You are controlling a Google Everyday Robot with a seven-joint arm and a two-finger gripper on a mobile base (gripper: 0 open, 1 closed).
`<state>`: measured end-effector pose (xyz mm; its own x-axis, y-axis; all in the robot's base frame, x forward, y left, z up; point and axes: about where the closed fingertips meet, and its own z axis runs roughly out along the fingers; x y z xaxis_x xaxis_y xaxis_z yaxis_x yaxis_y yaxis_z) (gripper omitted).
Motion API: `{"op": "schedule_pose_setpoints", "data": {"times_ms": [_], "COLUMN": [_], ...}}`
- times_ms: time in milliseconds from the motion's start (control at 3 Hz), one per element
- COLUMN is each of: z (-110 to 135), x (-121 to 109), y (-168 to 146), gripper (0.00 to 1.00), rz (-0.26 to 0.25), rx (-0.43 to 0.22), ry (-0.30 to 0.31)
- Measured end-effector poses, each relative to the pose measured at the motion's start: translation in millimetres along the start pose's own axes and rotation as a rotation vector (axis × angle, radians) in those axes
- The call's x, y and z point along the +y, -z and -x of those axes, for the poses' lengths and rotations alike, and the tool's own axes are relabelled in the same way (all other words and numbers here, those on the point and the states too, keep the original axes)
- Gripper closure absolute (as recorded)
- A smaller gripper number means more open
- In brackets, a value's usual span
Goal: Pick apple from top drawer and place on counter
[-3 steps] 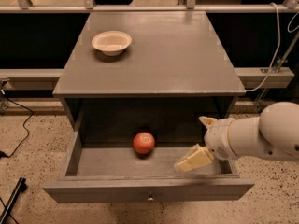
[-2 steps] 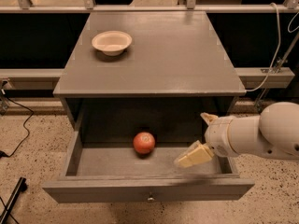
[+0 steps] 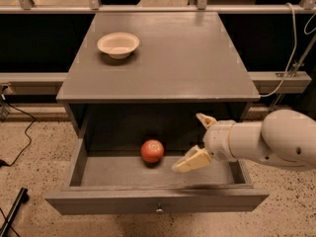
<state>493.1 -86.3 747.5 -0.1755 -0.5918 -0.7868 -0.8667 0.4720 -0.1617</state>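
The red-orange apple (image 3: 152, 150) lies on the floor of the open top drawer (image 3: 157, 199), left of its middle. The drawer is pulled out from under the grey counter (image 3: 187, 63), and its front panel has a small metal knob (image 3: 159, 210). My gripper (image 3: 197, 141) reaches into the drawer from the right on a white arm. It is open, with one cream finger (image 3: 191, 161) low and near the apple and the other finger (image 3: 206, 120) higher up. It is to the right of the apple, apart from it, and holds nothing.
A cream-white bowl (image 3: 118, 44) stands on the counter at the back left. Metal rails and a ledge run behind the cabinet. Cables hang at the right (image 3: 291, 58) and lie on the speckled floor at the left (image 3: 19, 142).
My gripper has moved a little to the left inside the drawer, closer to the apple. The apple and bowl have not moved.
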Motion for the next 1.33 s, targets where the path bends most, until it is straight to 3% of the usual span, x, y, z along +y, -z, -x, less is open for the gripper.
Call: {"op": "schedule_pose_setpoints", "data": {"times_ms": [333,667,1000,1333], "z": [17,16,-5,-7], "x": [1,1,-6,-8], "y": [-31,-62,-94,-106], "gripper": [0.0,0.0,0.0,0.0], "rz": [0.028,0.04,0.05,0.051], "rx": [-0.075,-0.083,-0.087,-0.108], "ry": [0.107,0.176,0.168,0.172]}}
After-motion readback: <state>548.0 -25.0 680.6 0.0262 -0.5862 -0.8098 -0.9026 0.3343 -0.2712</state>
